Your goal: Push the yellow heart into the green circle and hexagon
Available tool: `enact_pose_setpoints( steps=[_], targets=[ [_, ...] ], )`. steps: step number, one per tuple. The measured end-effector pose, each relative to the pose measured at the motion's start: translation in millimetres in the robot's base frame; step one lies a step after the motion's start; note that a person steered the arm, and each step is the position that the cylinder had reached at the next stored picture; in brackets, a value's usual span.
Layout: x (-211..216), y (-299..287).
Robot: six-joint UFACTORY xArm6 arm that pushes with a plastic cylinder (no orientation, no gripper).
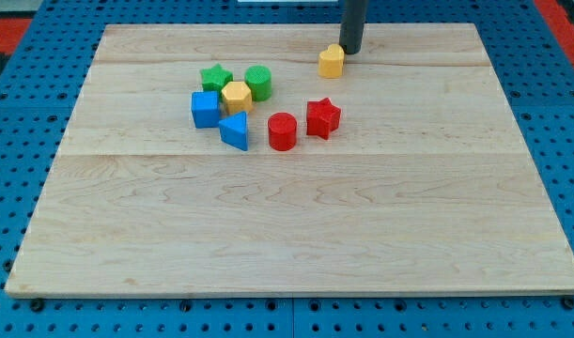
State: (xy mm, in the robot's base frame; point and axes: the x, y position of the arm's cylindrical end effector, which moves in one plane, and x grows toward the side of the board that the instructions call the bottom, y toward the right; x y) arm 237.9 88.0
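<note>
The yellow heart (332,62) lies near the view's top, right of centre. My tip (350,51) stands just to its upper right, touching or nearly touching it. The green circle (258,83) and the yellow hexagon (237,97) sit side by side to the heart's lower left, with bare board between them and the heart. A green star (215,78) lies just left of the green circle.
A blue cube (205,109) and a blue triangle (235,130) sit below the hexagon. A red cylinder (282,130) and a red star (322,118) lie below the heart. The wooden board (296,235) rests on a blue pegboard.
</note>
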Motion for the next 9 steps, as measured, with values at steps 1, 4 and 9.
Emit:
enact_pose_setpoints(
  steps=[1, 4, 9],
  targets=[
    [23, -30],
    [74, -28],
    [90, -33]
  ],
)
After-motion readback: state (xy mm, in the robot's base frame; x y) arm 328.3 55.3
